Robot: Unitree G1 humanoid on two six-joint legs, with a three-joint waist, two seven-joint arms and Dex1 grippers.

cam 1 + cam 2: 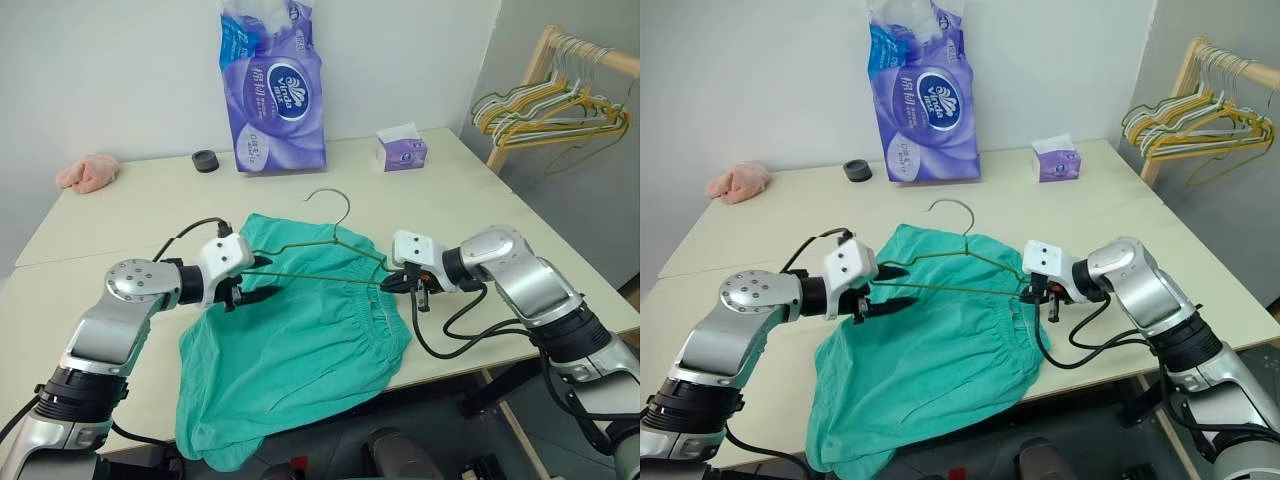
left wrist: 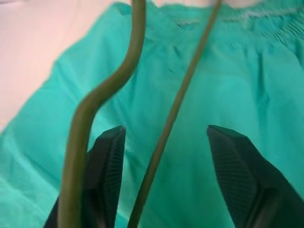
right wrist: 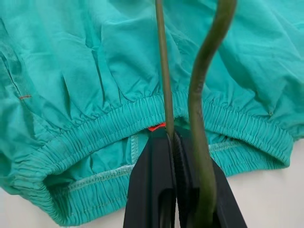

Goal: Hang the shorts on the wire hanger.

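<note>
Right wrist view: right fingers point(image 3: 173, 142) pinching wire hanger point(image 3: 163, 71), hook cut off; left wrist view: left fingers point(image 2: 107, 161) spread over shorts point(image 2: 228, 85)

Soft, even room light falls from overhead; the pale bench point(image 1: 120, 230) is bright with no glare, and shadows under things are faint. The head views are sharp. The left wrist view is blurred, the wire hanger point(image 2: 102, 95) thick and out of focus.

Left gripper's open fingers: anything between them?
Yes. In the left wrist view the wire hanger runs between the left gripper fingers, untouched, the shorts behind.
</note>
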